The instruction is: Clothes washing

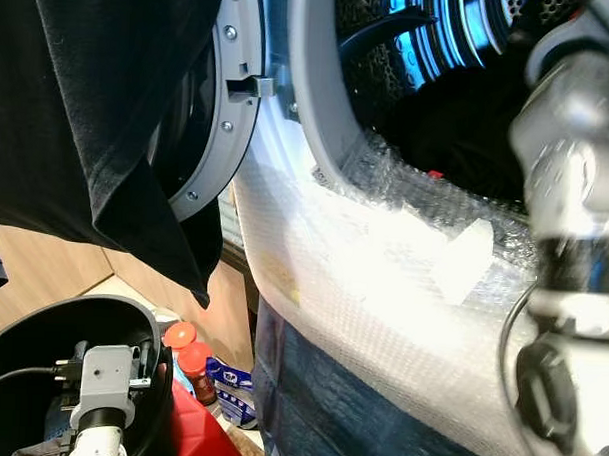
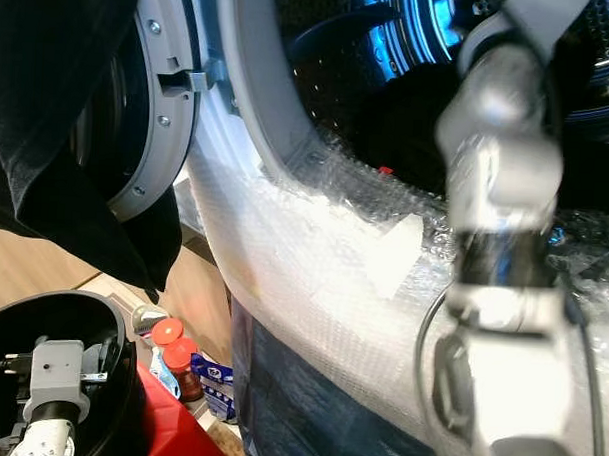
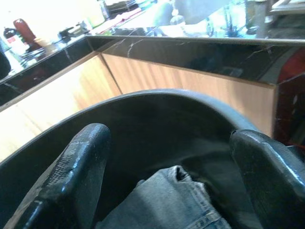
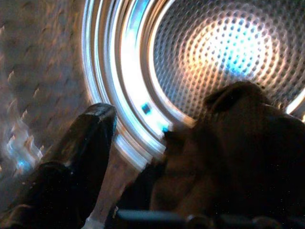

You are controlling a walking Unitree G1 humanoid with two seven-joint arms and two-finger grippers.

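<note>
The washing machine's drum (image 1: 461,33) stands open, with dark clothes (image 1: 458,133) lying inside. My right arm (image 1: 576,197) reaches into it. In the right wrist view my right gripper (image 4: 181,143) is open, one black finger (image 4: 88,138) bare and a dark garment (image 4: 238,152) bunched over the other side. My left gripper (image 3: 176,157) hangs open inside a black basket (image 1: 41,329), just above blue jeans (image 3: 167,200). A black garment (image 1: 88,110) hangs in front of the open door (image 1: 234,95).
Bubble wrap (image 1: 383,261) covers the machine's front below the opening. Two red-capped bottles (image 1: 190,359) and a red container (image 1: 202,435) stand on the floor between basket and machine. Wooden cabinets (image 1: 43,264) run behind the basket.
</note>
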